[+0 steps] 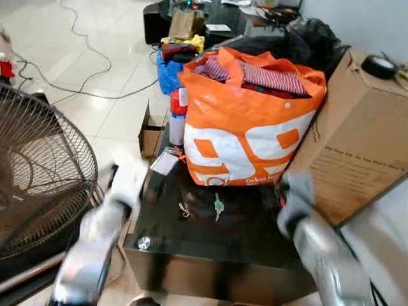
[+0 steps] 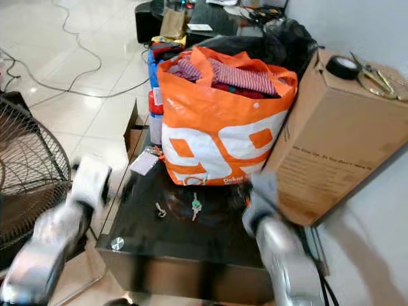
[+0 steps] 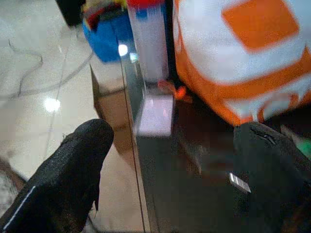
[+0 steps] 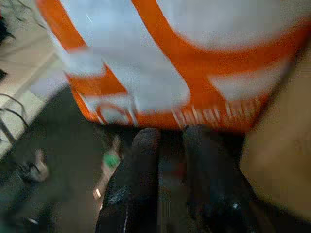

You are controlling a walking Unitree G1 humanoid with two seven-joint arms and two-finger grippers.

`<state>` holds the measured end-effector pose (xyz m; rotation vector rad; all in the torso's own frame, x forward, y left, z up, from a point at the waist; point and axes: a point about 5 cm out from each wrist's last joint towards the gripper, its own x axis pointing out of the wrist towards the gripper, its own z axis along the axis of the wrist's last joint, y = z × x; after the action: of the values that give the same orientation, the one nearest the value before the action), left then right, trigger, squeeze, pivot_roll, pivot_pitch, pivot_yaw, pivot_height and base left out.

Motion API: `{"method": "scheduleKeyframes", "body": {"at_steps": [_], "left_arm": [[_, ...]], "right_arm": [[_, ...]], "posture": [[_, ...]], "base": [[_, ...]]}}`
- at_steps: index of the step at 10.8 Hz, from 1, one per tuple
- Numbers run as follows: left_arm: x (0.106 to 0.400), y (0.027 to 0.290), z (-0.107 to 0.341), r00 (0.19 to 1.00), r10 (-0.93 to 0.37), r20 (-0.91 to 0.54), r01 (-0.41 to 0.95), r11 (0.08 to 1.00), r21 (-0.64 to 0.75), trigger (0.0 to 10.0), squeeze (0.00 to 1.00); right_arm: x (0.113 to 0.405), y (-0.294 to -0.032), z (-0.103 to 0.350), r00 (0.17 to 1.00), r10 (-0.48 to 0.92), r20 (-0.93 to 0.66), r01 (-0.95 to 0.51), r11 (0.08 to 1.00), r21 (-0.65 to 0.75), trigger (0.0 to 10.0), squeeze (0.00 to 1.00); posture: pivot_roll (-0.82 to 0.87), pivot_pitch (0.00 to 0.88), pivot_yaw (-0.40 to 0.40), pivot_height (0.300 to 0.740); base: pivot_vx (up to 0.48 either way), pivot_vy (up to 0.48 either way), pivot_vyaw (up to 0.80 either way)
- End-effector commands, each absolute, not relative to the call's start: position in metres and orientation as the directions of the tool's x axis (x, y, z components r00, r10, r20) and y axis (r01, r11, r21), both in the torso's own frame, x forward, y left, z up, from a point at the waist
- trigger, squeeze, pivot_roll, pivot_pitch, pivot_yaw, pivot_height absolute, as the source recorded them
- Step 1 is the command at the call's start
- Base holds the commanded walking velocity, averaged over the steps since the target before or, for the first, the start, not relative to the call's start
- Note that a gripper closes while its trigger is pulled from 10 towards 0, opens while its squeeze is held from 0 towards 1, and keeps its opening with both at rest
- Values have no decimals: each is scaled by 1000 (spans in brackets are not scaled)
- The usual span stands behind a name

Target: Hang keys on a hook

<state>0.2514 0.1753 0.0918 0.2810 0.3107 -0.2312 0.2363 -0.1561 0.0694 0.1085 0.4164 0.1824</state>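
A set of keys with a green tag lies on the dark glass table, just in front of the orange bag. A second small key ring lies a little to its left. My left gripper is open, its fingers spread wide over the table's left edge, and the arm is blurred. My right gripper is slightly open with nothing in it. It hovers over the table's right part, close to the bag's base, to the right of the green-tagged keys.
A full orange and white shopping bag stands at the back of the table. A tall cardboard box leans on the right. A floor fan stands close on the left. A spray can and a white card are at the table's back left.
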Motion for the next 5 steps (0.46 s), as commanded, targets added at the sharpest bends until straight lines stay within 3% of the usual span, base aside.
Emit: {"method": "scheduleKeyframes", "body": {"at_steps": [1, 5], "left_arm": [[254, 169, 95, 931, -200, -306, 277, 932, 233, 10000, 0], [264, 168, 103, 943, -207, -260, 269, 935, 232, 10000, 0]], "right_arm": [[238, -163, 72, 924, 151, -352, -121, 987, 105, 10000, 1000], [232, -168, 73, 931, 82, -354, -64, 996, 63, 10000, 1000]], "posture": [[42, 0, -52, 740], [5, 0, -28, 740]], "base": [[0, 0, 0], [0, 0, 0]]}}
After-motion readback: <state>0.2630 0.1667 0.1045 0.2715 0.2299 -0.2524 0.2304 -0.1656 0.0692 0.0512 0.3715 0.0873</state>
